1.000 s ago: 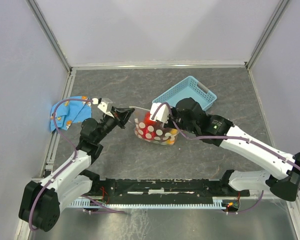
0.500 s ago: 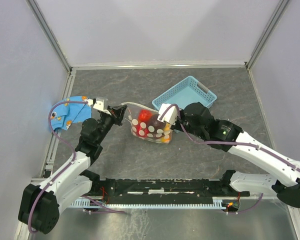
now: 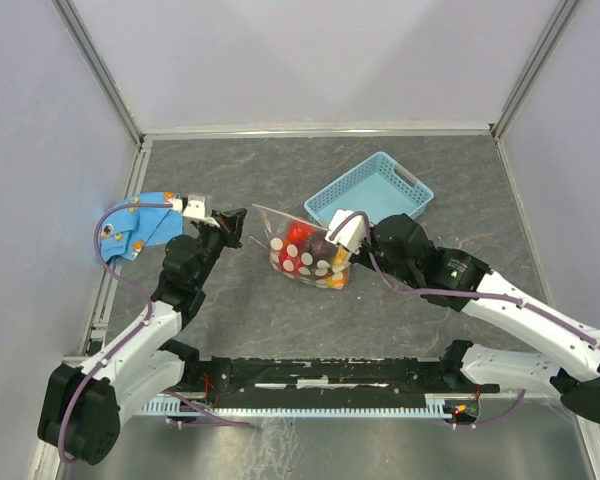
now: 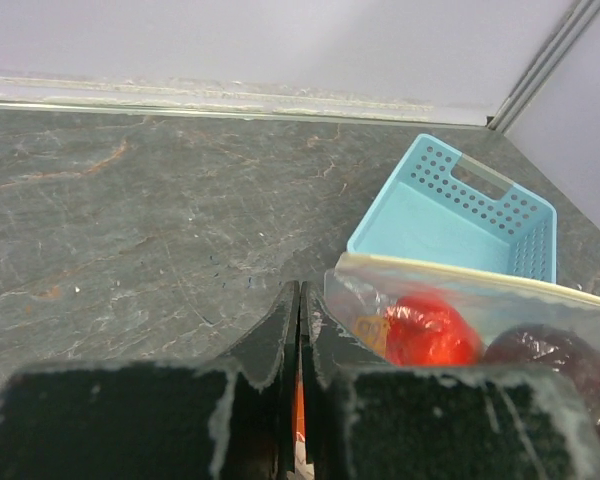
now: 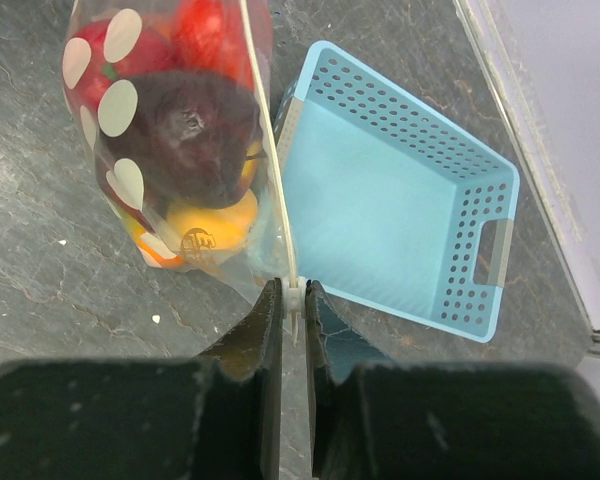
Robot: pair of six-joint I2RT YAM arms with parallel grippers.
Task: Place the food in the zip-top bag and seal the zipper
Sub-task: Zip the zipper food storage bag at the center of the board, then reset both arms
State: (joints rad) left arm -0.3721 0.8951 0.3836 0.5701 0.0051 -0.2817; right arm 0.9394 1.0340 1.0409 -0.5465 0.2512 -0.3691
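The zip-top bag (image 3: 305, 258), clear with white dots, lies mid-table holding the food (image 3: 302, 238): red, dark maroon (image 5: 190, 130) and orange-yellow (image 5: 205, 225) pieces. My right gripper (image 3: 348, 248) (image 5: 293, 290) is shut on the white slider of the zipper (image 5: 263, 120) at the bag's right end. My left gripper (image 3: 238, 217) (image 4: 300, 292) is shut. The bag's left corner (image 4: 332, 268) lies just right of and beyond its fingertips, not visibly between them. A thin orange sliver shows deep in the jaw gap; I cannot tell what it is.
A light blue basket (image 3: 408, 182) stands empty just behind the bag and my right gripper, and shows in the right wrist view (image 5: 480, 250). A blue patterned cloth (image 3: 138, 228) lies at the left edge by the wall. Frame rails border the table.
My right gripper has moved right and nearer, dragging the bag's right end with it. My left gripper drew slightly left, and the bag's left corner now sits apart from its tips.
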